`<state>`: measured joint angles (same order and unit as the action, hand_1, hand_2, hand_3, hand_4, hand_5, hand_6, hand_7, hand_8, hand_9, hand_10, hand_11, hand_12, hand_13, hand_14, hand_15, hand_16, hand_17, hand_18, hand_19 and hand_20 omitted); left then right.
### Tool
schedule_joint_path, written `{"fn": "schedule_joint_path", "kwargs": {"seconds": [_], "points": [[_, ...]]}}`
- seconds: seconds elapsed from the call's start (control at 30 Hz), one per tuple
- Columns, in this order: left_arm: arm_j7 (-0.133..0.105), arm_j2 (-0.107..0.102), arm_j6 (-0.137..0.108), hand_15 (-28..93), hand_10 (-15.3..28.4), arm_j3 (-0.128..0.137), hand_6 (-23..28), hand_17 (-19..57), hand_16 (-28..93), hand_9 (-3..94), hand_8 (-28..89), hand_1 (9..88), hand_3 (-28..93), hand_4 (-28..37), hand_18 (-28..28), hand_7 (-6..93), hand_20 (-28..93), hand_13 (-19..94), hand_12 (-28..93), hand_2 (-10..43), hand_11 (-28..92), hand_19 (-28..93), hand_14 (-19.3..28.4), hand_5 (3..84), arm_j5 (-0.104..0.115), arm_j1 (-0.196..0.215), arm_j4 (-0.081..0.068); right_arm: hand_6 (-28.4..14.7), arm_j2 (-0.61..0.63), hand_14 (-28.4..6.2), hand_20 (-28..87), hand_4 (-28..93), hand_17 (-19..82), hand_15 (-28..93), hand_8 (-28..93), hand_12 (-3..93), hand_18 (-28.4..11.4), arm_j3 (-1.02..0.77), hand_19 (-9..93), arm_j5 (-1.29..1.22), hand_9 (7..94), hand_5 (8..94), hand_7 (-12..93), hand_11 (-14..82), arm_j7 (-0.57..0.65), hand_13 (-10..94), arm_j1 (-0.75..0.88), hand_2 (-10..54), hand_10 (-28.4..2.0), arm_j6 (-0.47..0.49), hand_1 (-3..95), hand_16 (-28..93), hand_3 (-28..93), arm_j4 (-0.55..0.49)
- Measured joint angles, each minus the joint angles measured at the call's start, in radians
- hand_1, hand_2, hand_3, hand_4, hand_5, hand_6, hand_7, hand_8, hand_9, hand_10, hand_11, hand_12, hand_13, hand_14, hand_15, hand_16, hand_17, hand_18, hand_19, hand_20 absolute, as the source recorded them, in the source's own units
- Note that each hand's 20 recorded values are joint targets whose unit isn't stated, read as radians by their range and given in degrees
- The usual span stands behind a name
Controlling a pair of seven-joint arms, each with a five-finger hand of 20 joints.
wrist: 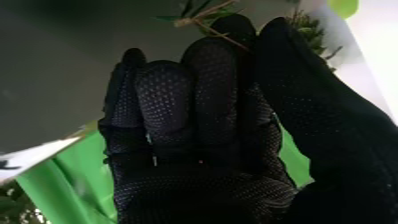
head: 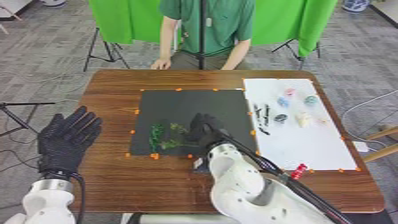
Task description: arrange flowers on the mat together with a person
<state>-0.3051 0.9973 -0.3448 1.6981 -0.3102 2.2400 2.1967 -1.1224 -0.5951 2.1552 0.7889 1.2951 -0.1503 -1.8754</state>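
Note:
Over the dark mat, my right hand is just right of several green sprigs lying near its lower left part. In the right wrist view, the thumb and a finger of that hand come together at their tips on a thin green sprig, with leafy bits on both sides of them. My left hand is held palm up with straight fingers, left of the table. A person's hands are at the table's far edge, holding none of the flowers.
On the right, a white sheet carries dark twigs and several small flowers, among them a pink one and a cream one. A red tag hangs on my right arm's cables, over its near edge. Orange tape bits surround the mat.

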Motion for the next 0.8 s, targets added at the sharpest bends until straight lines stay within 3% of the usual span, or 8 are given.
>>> {"fn": "schedule_joint_path", "kwargs": {"seconds": [0.17, 0.23, 0.33, 0.5, 0.63, 0.8], "points": [[0.004, -0.002, 0.0, 35, 16.3, 0.0, 9.4, -5.9, -6, 42.7, -9, 22.1, 78, -28.3, 17.7, 16.1, 15, 32, 10, 14.3, 19, 40, 17.2, 48.5, 0.0, -0.004, -0.004, -3.6, -0.01, -14.9, 26, -18, 26, 70, 0, 50.0, -23.7, -0.016, 77, -0.008, 70.1, 64.1, 26, 40.8, 0.007, 58, 0.028, -9.5, -12.0, 0.008, 44.6, 38, 73, 0.011], [0.003, -0.002, 0.0, 35, 16.2, 0.0, 9.3, -5.9, -6, 42.7, -9, 22.2, 78, -28.3, 17.6, 16.1, 15, 32, 10, 14.2, 19, 39, 17.2, 48.5, 0.001, -0.004, -0.004, -3.8, -0.007, -15.2, 25, -18, 26, 70, -10, 47.8, -23.7, -0.022, 77, -0.014, 68.9, 62.8, 22, 42.3, 0.001, 57, 0.037, -9.5, -12.6, 0.021, 43.2, 37, 73, 0.01], [-0.001, -0.002, 0.0, 35, 16.1, 0.005, 9.3, -5.9, -6, 43.0, -9, 22.2, 78, -28.3, 17.6, 16.1, 15, 32, 10, 14.1, 19, 39, 17.1, 48.6, 0.002, 0.0, -0.004, -4.0, 0.007, -15.2, 25, -18, 25, 70, -11, 47.1, -23.7, -0.029, 77, -0.027, 68.8, 62.2, 21, 42.8, -0.009, 57, 0.045, -9.5, -12.8, 0.022, 42.8, 37, 73, -0.012], [-0.011, -0.002, 0.001, 35, 15.9, 0.022, 8.9, -5.8, -6, 43.1, -9, 22.2, 79, -28.3, 17.3, 16.7, 15, 32, 10, 14.0, 19, 39, 16.8, 48.8, 0.003, 0.02, -0.003, -3.8, 0.061, -15.3, 25, -21, 25, 71, -10, 44.5, -23.9, -0.032, 78, -0.031, 68.0, 62.2, 23, 46.3, -0.009, 57, 0.054, -9.5, -13.3, 0.008, 42.7, 38, 72, -0.06], [-0.02, -0.001, 0.001, 36, 15.9, 0.027, 8.9, -5.7, -7, 43.1, -10, 22.1, 79, -28.3, 17.2, 16.9, 15, 32, 10, 13.8, 20, 39, 16.6, 48.8, 0.003, 0.03, -0.002, -3.0, 0.087, -15.5, 26, -26, 26, 72, -11, 37.4, -24.0, -0.045, 78, -0.004, 66.9, 63.0, 32, 52.4, 0.012, 57, 0.064, -9.5, -14.4, 0.02, 41.1, 38, 73, -0.064], [-0.02, -0.001, 0.001, 36, 15.8, 0.024, 8.8, -5.7, -7, 43.1, -10, 22.0, 79, -28.3, 17.2, 17.1, 15, 32, 10, 13.8, 20, 39, 16.8, 48.8, 0.005, 0.03, -0.002, -2.2, 0.077, -15.4, 27, -28, 26, 72, -6, 37.4, -24.1, -0.054, 78, 0.066, 66.9, 63.3, 39, 54.8, 0.022, 57, 0.068, -9.5, -14.3, 0.075, 42.0, 39, 68, -0.038]]}}
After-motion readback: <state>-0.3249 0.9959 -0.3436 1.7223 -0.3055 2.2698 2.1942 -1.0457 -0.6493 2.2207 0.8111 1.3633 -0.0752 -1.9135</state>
